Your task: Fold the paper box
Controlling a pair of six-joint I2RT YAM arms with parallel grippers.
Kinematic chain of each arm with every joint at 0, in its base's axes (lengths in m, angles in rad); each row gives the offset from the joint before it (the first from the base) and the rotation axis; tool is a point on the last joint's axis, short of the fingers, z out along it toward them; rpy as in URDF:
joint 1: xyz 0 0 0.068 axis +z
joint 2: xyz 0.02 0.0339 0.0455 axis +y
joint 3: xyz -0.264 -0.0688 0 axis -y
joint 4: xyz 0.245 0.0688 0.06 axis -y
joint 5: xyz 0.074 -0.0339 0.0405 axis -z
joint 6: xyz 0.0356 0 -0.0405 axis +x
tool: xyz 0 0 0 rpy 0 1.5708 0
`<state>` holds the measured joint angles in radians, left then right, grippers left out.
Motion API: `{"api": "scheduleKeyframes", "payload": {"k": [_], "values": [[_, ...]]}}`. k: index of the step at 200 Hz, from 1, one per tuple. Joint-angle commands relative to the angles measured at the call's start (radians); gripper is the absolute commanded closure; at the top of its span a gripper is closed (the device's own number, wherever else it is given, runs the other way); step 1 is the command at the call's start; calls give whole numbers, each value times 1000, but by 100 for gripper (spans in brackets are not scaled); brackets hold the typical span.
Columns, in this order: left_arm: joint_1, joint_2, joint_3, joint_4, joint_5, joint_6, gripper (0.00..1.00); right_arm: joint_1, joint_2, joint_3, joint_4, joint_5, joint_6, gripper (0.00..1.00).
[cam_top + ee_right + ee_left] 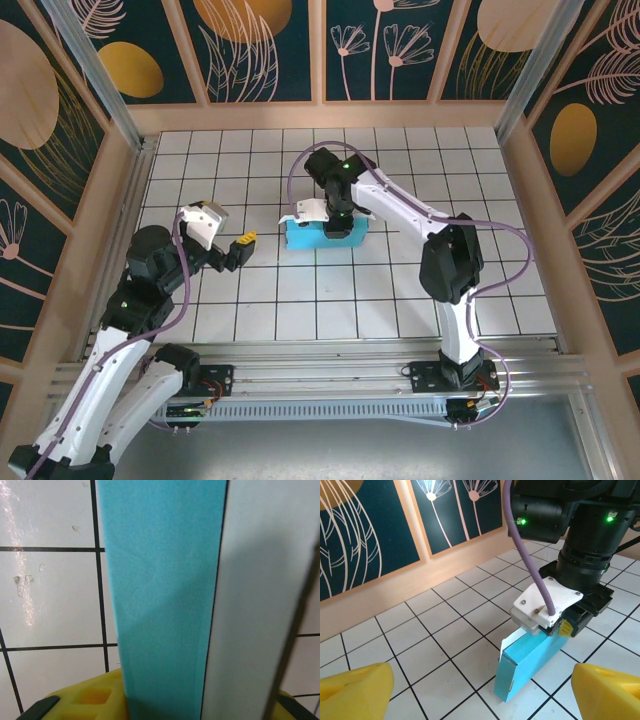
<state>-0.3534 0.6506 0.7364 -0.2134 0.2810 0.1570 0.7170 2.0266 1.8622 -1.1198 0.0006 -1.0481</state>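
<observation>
The paper box (pixel 300 238) is being straddled by the right gripper (pixel 337 226), grip untellable; leftward, the left gripper (pixel 240 248) is being held wide.

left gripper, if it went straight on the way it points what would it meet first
Probably the near end of the box, which stands under the right gripper; depth is hard to judge.

Nothing readable here tbh. The paper box (pixel 530 662) under the jaws of the right gripper (pixel 338 232) is plain teal and white with no print, and the wall panels (pixel 365 540) beyond the jaws only have leaf and flower drawings, no lettering.
</observation>
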Motion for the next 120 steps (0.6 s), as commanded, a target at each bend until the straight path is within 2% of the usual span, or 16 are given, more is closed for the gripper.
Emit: {"api": "scheduleKeyframes", "payload": {"k": [1, 18, 63, 89, 120], "values": [[4, 1, -7, 41, 18, 0, 9, -12, 47, 33, -36, -16, 47, 64], [3, 1, -8, 46, 6, -11, 9, -16, 62, 51, -19, -28, 60, 63], [4, 0, -30, 68, -23, -56, 8, -19, 56, 74, 23, -20, 75, 42], [2, 4, -32, 81, -32, -86, 7, -19, 23, 85, 38, -48, 84, 33], [3, 23, -22, 98, -20, -119, 6, -20, -16, 90, 46, -68, 104, 30]]}}
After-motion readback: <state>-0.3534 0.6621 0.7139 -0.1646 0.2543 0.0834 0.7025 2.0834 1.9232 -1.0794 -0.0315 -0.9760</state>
